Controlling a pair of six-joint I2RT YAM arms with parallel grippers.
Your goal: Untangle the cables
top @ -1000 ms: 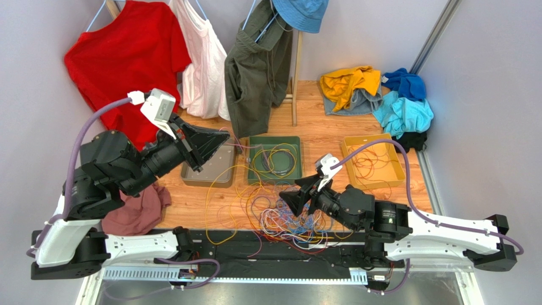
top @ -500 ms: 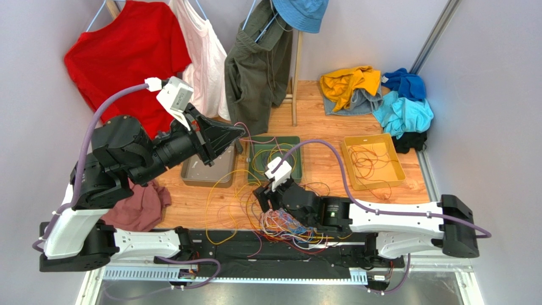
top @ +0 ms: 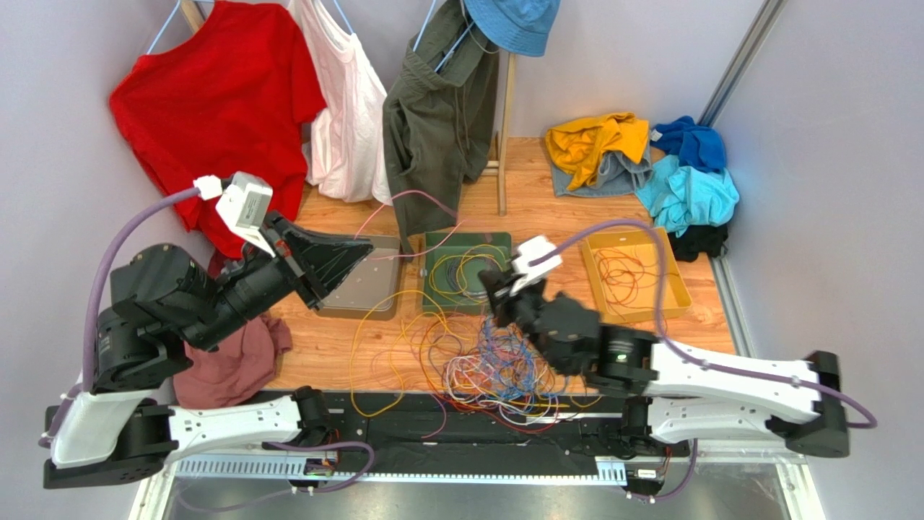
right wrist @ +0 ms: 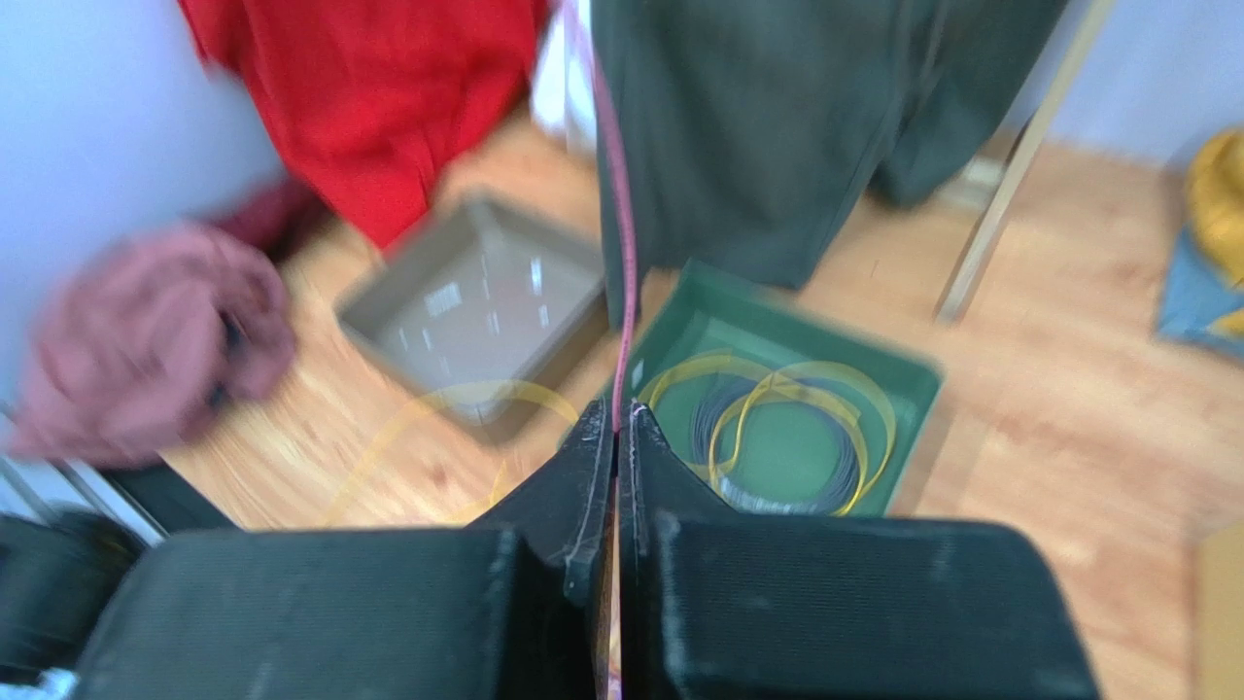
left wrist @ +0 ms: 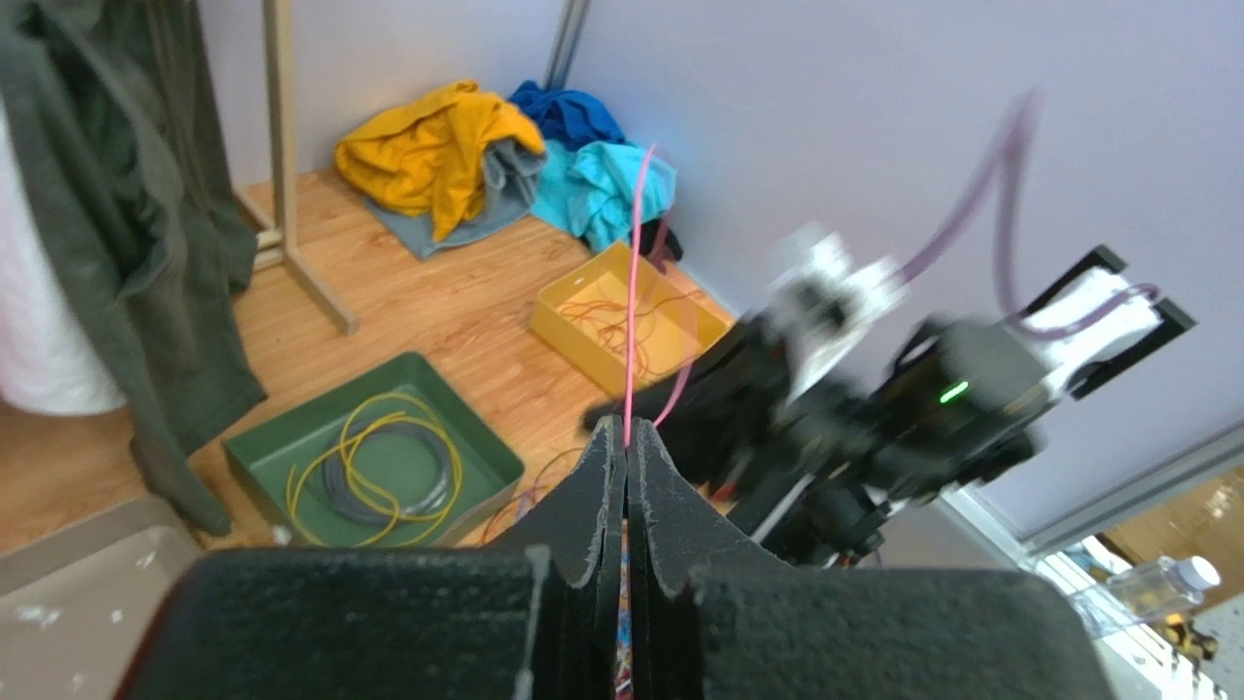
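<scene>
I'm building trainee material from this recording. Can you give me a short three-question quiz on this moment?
1. True or false: the left gripper is shut on a pink cable.
2. Which colour of tray holds the yellow coils? A grey, B green, C yellow.
3. Fill in: the right gripper is ___ on a pink cable.
Key: 1 true; 2 B, the green tray; 3 shut.

No text, label, brand or number can be read anywhere; the green tray (top: 436, 247), the yellow tray (top: 675, 284), the red shirt (top: 217, 98) and the blue hat (top: 510, 22) show none.
</scene>
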